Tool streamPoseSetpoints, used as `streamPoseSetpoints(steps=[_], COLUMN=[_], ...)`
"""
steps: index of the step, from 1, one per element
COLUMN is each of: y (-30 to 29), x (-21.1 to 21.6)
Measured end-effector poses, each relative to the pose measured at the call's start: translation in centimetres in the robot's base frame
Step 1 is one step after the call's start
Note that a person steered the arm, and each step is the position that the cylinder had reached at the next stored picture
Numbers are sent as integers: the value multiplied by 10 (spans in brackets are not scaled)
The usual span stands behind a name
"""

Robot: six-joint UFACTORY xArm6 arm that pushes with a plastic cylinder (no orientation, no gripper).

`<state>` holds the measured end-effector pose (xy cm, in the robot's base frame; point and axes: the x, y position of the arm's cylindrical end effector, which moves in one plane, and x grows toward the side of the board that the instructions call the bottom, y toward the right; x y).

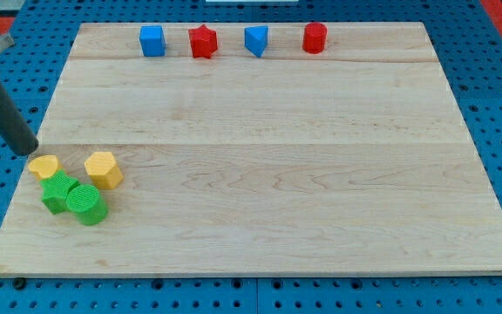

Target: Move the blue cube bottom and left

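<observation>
The blue cube (152, 40) sits at the view's top left of the wooden board, first in a row along the top edge. My tip (26, 152) is at the board's left edge, far below and to the left of the blue cube, just above the small yellow block (45, 166). It touches no block that I can tell.
Along the top row: a red star (202, 41), a blue triangular block (256, 40), a red cylinder-like block (315, 37). At lower left: a yellow hexagonal block (104, 169), a green star-like block (57, 192), a green round block (86, 204). The board (277, 174) lies on blue pegboard.
</observation>
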<state>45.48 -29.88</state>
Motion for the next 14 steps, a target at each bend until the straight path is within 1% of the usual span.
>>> streamPoseSetpoints(steps=[2,3,5,6,8,9,10,11,12,13,14], y=[-6,4,46,56,62,61,106,143,143,148,173], x=[0,-49,-134,-170,-173,-225,-263,-248,-207,-178,-168])
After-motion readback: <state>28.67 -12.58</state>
